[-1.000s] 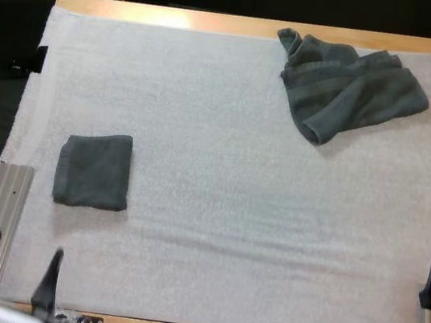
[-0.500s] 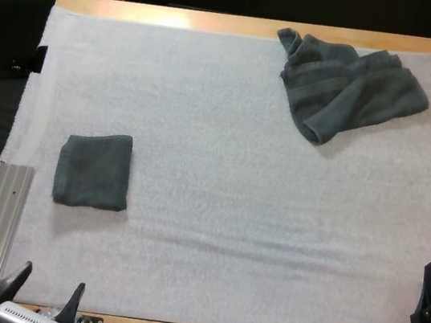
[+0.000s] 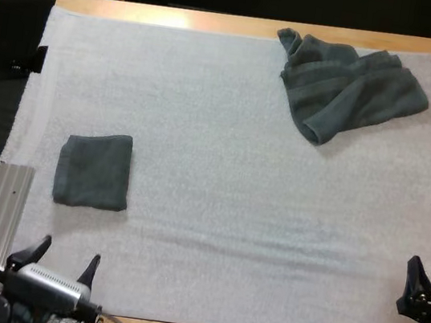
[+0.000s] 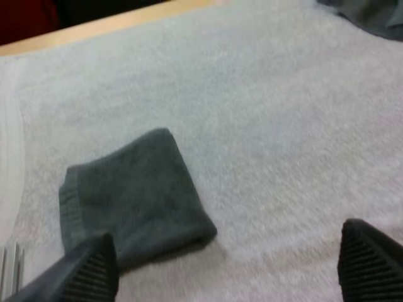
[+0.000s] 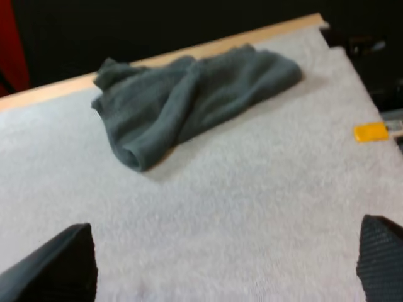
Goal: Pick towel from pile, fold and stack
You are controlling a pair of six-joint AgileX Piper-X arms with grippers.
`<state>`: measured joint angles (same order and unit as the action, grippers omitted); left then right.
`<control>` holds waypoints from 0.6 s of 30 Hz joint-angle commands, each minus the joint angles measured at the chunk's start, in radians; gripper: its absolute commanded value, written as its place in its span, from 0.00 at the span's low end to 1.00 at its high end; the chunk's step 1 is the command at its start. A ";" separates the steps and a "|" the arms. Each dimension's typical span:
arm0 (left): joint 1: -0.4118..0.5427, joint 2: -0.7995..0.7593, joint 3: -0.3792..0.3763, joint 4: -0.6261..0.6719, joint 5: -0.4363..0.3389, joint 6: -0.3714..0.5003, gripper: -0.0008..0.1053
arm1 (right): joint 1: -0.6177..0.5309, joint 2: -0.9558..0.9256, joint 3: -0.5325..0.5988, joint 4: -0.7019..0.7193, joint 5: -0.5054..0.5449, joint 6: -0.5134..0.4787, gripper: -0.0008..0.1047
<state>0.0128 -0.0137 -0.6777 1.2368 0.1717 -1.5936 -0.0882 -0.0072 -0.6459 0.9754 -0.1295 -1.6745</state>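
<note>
1. Tools first: left tool (image 3: pixel 68 253) is wide open and holds nothing. Right tool (image 5: pixel 227 226) is also spread wide and empty, w/ bare mat (image 3: pixel 213 234) between its fingers.
2. Change vs approx half a sec ago: left tool has come fwd off the near edge of the worktop (image 3: pixel 252 26) and now sits over the mat's near-left strip. Right tool has edged inward from the right border. Neither towel has shifted.
3. Meaning (my read): one towel is already folded and set down, so the arms look to be heading out for the next pick. No grasp has begun.
4. Folded towel (image 3: pixel 94 169) lies flat on the mat's left side, just ahead of the left tool and clear of it, w/ a strip of mat between them in the high view. In the left wrist view its near corner is close by one finger.
5. Crumpled towel (image 3: pixel 348 88) is bunched at the mat's far-right corner, up against the far edge. It's well apart from both tools: roughly straight ahead of the right tool across the mat's depth, and diagonal from the left.
6. Next move prob. needs a long reach to that far heap, w/ the right tool better placed.
</note>
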 commanded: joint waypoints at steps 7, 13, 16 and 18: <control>-0.001 -0.139 0.090 -0.138 0.006 -0.002 0.66 | -0.001 -0.045 0.047 -0.018 -0.004 -0.005 0.77; -0.001 -0.139 0.137 -0.165 0.006 -0.002 0.66 | -0.001 -0.045 0.084 -0.011 -0.004 -0.005 0.77; -0.001 -0.139 0.144 -0.180 0.006 -0.003 0.66 | -0.001 -0.045 0.107 -0.005 -0.004 -0.005 0.77; -0.001 -0.139 0.144 -0.181 0.006 -0.004 0.66 | -0.001 -0.045 0.117 -0.006 -0.004 -0.005 0.77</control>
<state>0.0128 -0.0135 -0.5344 1.0682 0.1717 -1.5936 -0.0882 -0.0054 -0.5250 0.9698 -0.1295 -1.6745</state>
